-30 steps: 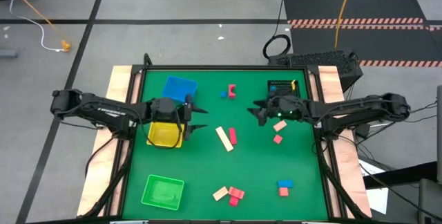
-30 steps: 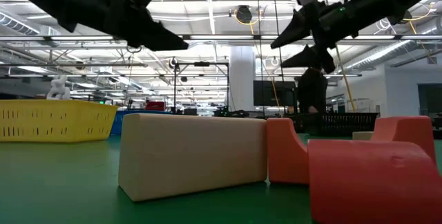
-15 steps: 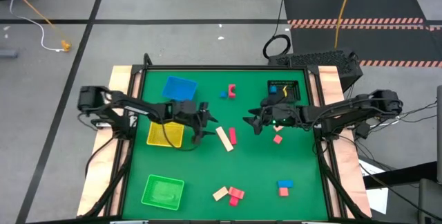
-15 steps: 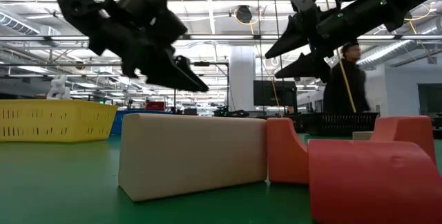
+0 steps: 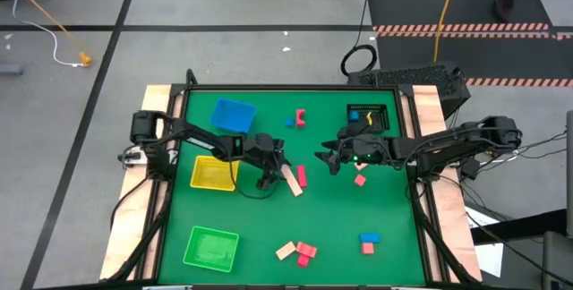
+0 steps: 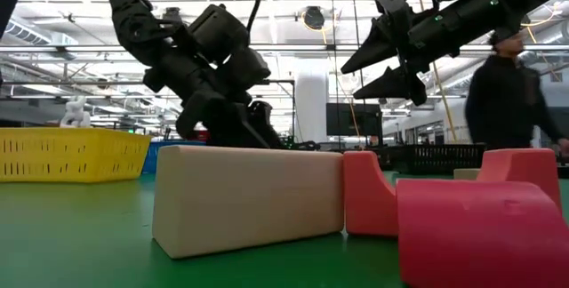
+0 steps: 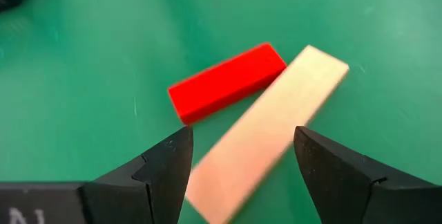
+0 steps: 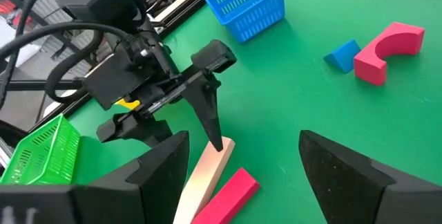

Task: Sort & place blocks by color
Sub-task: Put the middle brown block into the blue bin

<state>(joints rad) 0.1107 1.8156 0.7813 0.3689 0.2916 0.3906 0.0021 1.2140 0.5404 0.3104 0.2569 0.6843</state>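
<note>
Black tray holds a blue block, other trays look empty; blocks lie loose on table [image 5: 394,263] | left gripper [image 5: 271,176] open astride tan bar [image 5: 291,181] mid-table | right gripper [image 5: 326,157] open, hovering, empty

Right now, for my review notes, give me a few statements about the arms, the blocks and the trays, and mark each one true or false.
1. The left pincer is open over the tan bar. True.
2. The tan bar already lies in the yellow tray. False: it lies on the green mat beside the red bar.
3. The right pincer is shut on a pink block. False: it is open and holds nothing.
4. The green tray has no blocks in it. True.
5. The blue tray sits next to the green tray. False: it sits at the far side, by the yellow tray.
</note>
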